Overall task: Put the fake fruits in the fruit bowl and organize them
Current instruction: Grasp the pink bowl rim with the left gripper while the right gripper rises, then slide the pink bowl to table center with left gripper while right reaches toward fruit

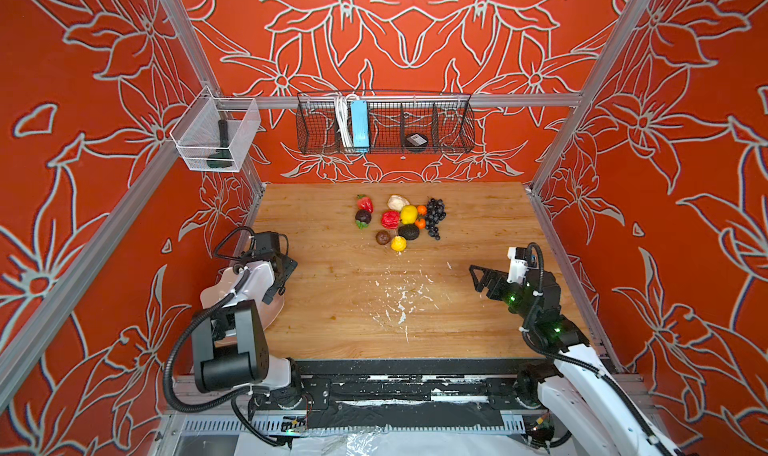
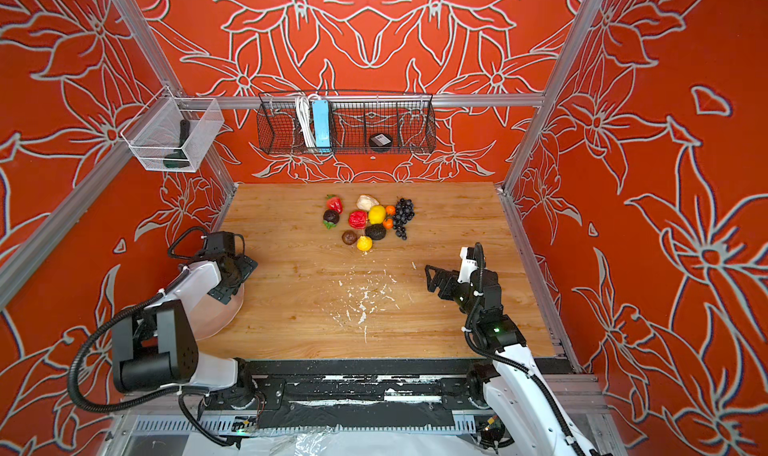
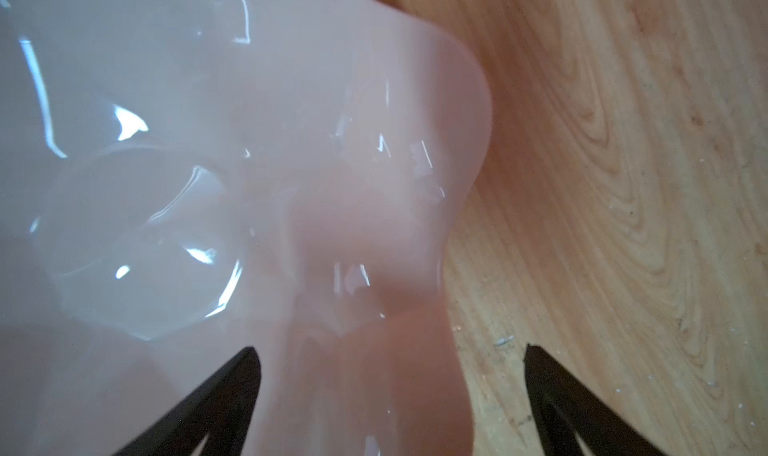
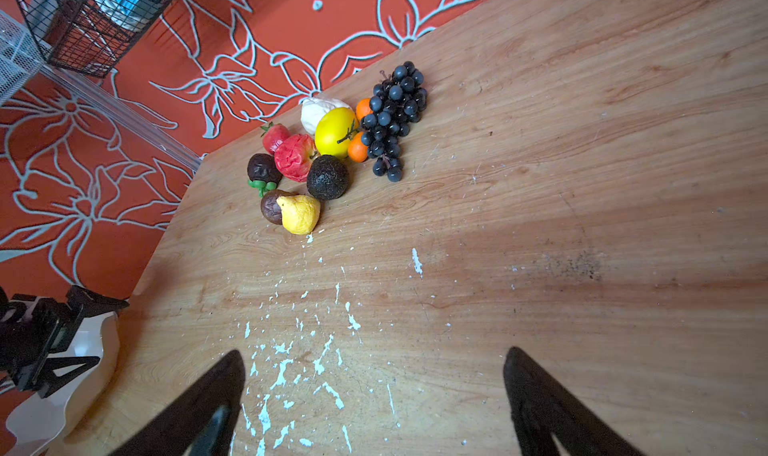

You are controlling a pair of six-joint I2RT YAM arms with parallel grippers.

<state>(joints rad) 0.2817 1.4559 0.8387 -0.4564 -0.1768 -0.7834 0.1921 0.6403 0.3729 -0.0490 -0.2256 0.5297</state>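
The step in hand is judged to be the taking of the fruit bowl, which is set at the near left of the desk and is largely covered by the left arm in both top views. The left end effector is held wide open and grips nothing. In the left wrist view one fingertip is seen over the bowl's inside and the other over bare wood, so a lobe of the wavy rim is straddled, though whether it is touched cannot be told. For a sound grasp the fingers should probably be lowered until the wall is seated deep between them. They are best closed on a flatter stretch rather than a crest, since the glossy surface is likely to slip. Sliding the bowl towards the middle would be safer than lifting it by one edge. The right end effector is likewise open and empty, poised above the right of the desk and aimed at the fake fruits, which are bunched at the far centre, well apart from the bowl. No fruit is seen in the part of the bowl that shows. On the far wall a black wire basket is hung, in which a white cable, a blue power strip and a small dark labelled item are kept. A dark handled tool is held in a pale mesh bin at the far left.
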